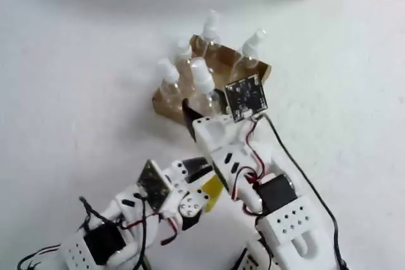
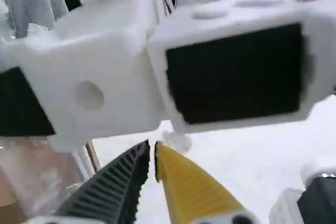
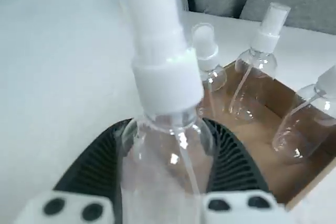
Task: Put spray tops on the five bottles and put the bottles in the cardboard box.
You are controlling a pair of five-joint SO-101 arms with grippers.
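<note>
My right gripper (image 3: 165, 153) is shut on a clear bottle (image 3: 157, 177) with a white spray top (image 3: 160, 61). In the high view this bottle (image 1: 202, 83) is upright at the near edge of the cardboard box (image 1: 262, 71), with the right gripper (image 1: 197, 110) just in front of it. Several other capped bottles stand in the box, among them one at the far side (image 1: 211, 30) and one at the right (image 1: 253, 45). My left gripper (image 2: 151, 153) is shut on nothing, its black and yellow fingers close under the right arm's white body (image 2: 157, 61).
The two arms come close together near the table's front, the left gripper (image 1: 211, 184) tucked against the right arm (image 1: 278, 200). White table (image 1: 76, 93) lies open to the left and right of the box. Grey chairs stand beyond the far edge.
</note>
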